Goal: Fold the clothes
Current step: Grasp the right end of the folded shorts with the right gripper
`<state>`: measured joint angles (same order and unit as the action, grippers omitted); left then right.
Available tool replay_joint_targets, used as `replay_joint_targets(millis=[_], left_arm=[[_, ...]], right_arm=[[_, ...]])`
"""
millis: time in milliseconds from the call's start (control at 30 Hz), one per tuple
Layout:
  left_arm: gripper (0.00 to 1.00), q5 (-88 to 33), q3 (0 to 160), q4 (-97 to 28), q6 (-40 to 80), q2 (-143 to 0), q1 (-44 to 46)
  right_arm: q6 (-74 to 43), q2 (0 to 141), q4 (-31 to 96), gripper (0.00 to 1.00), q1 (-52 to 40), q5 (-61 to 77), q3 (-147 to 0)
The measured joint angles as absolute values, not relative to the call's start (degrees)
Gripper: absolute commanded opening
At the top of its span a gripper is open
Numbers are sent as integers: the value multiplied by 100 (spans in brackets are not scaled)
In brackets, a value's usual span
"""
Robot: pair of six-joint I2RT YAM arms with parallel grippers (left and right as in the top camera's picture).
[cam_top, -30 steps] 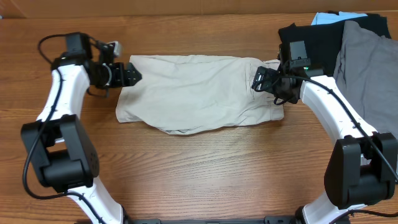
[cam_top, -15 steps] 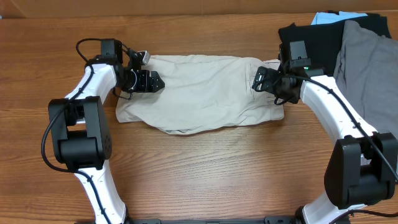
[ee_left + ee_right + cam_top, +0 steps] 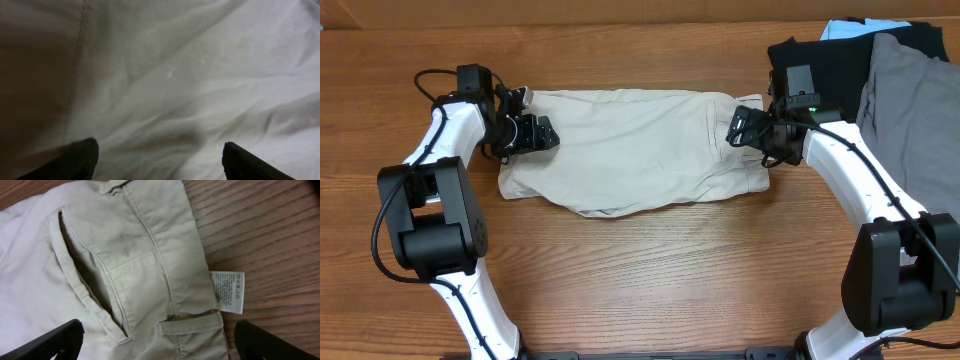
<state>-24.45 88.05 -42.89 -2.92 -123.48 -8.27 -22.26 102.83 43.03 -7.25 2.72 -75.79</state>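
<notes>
The beige khaki shorts [image 3: 630,150] lie flat and folded lengthwise on the wooden table, waistband to the right. My left gripper [image 3: 542,133] is open over the left leg end; its wrist view shows only wrinkled beige cloth [image 3: 190,85] between the spread fingers [image 3: 160,160]. My right gripper [image 3: 748,128] is open over the waistband end. Its wrist view shows a pocket opening [image 3: 85,285], a belt loop [image 3: 192,322] and a small white label [image 3: 230,291] between the spread fingers [image 3: 160,340].
A black garment [image 3: 820,65] and grey shorts [image 3: 910,110] are piled at the back right, with a bit of light blue cloth [image 3: 845,28] behind them. Bare wooden table [image 3: 650,270] lies in front of the shorts.
My left arm swung in over the shorts' left end, then drew back left a little. The left leg end shifted slightly leftward. The right arm barely moved.
</notes>
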Motion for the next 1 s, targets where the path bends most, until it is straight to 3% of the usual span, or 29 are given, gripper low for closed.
replay_joint_targets(millis=[167,300,433,667,867,1000], left_arm=[[78,-2329,8823,-4357,-248,-12344,-829],[65,-2224,8827,-4370,-163,-12344,-832],[49,-2047,8825,-4436,-102,-12344,-858],[11,-1796,8809,-4517,82,-12366,-917],[5,-1708,8801,-4501,163,-12379,-947],[6,-1688,8785,-4477,180,-12379,-941]], right_arm=[[-2222,10294,4051,96,-725,272,-7579],[-2163,10488,3854,95,-696,318,-7579],[-2115,10827,3844,96,-543,475,-7579],[-1986,11227,3769,96,134,1225,-7579],[-1737,11537,3691,97,296,2025,-7627],[-1664,11675,3625,97,268,2477,-7725]])
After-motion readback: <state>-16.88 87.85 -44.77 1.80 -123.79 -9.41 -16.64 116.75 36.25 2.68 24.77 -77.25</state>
